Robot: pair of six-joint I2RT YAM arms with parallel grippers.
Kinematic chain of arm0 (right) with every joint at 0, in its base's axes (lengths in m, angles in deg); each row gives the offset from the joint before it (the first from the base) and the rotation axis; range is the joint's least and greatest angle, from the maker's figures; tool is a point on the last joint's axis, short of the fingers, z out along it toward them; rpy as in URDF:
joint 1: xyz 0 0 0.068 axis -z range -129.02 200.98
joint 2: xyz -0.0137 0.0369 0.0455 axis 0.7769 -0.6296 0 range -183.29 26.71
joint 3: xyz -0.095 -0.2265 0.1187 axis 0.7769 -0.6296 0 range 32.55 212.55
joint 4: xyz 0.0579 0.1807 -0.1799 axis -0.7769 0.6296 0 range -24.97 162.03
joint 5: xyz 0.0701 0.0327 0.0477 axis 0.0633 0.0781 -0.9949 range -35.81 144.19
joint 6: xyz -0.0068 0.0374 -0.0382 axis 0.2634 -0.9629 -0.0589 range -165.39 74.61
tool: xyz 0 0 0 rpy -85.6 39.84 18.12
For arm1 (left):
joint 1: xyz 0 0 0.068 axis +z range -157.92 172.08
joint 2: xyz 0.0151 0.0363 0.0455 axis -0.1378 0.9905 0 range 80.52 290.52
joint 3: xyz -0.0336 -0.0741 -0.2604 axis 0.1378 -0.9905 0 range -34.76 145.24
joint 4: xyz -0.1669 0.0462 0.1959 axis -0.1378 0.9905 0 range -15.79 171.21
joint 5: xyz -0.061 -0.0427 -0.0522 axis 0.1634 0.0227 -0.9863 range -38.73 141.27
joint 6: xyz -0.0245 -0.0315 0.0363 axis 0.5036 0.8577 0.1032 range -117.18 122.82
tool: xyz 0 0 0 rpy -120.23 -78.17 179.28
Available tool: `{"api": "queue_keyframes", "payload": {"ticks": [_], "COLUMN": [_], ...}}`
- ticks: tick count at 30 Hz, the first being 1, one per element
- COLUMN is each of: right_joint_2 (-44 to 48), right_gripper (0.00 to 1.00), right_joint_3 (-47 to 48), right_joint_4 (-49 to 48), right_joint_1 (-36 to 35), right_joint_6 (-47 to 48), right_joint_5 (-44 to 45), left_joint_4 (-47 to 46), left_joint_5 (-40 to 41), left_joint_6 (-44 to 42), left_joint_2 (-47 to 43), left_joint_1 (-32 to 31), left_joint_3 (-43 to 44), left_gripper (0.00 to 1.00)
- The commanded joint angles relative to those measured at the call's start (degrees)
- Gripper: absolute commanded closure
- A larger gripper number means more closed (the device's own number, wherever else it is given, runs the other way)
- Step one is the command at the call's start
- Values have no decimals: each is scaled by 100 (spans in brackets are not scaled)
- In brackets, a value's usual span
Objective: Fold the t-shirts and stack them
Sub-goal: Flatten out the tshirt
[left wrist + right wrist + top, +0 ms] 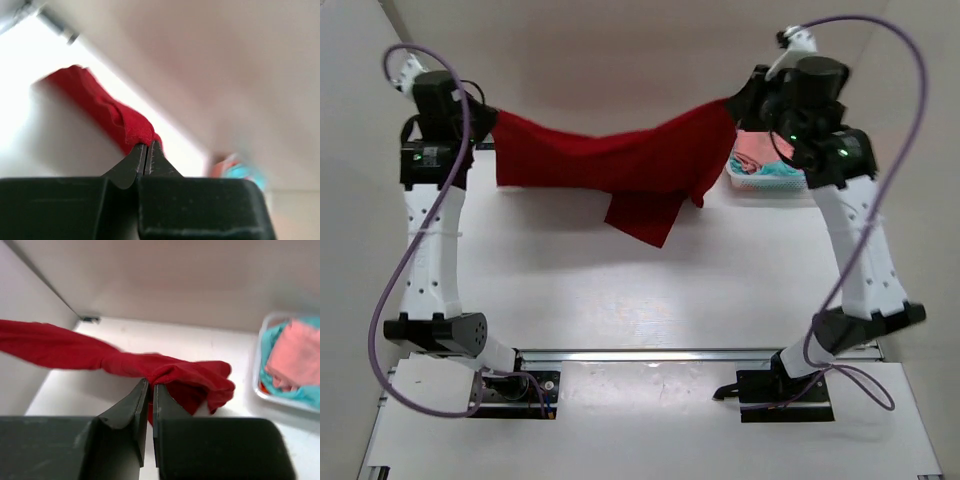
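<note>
We hold the red shirt (610, 160) stretched above the far table (620, 300), left gripper (146, 150) and right gripper (151, 387) each clamped on an end; thin pinches may slip, dropping it crumpled.

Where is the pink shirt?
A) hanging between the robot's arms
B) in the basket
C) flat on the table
B: the pink shirt lies on the teal shirt inside the basket; the one hanging between the arms is the red shirt.
</note>
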Motion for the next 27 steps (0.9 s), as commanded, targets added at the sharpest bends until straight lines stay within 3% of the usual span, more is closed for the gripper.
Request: {"api": "queue_keyframes", "payload": {"ticks": [1, 5, 8, 12, 14, 20, 24, 27], "right_joint_2": [603, 1474, 1905, 2363, 2346, 1934, 1478, 1065], "right_gripper": [100, 100, 100, 100, 100, 100, 100, 100], "right_joint_3": [97, -439, -310, -282, 15, 500, -148, -711], "right_joint_4": [133, -499, -685, -1079, -1116, -1687, -1863, -1854], "right_joint_1": [-13, 84, 145, 1278, 1042, 1419, 1473, 1131], "right_joint_6": [184, 306, 359, 71, 131, -466, -766, -468], "right_joint_5": [-155, -364, -524, -1610, -1386, -2176, -2519, -2230], "left_joint_4": [596, 526, 542, 640, 605, 481, 412, -192], "left_joint_5": [-240, -38, -21, -74, 22, -125, -635, -820], "left_joint_6": [247, 150, 159, 378, 501, 730, 721, 756], "left_joint_2": [-41, -470, -919, -1542, -1798, -2001, -1633, -1474], "left_joint_1": [271, 229, 220, -96, -271, -395, -202, -149], "left_joint_3": [595, 940, 931, 835, 651, 264, -358, -1193], "left_gripper": [100, 100, 100, 100, 100, 100, 100, 100]}}
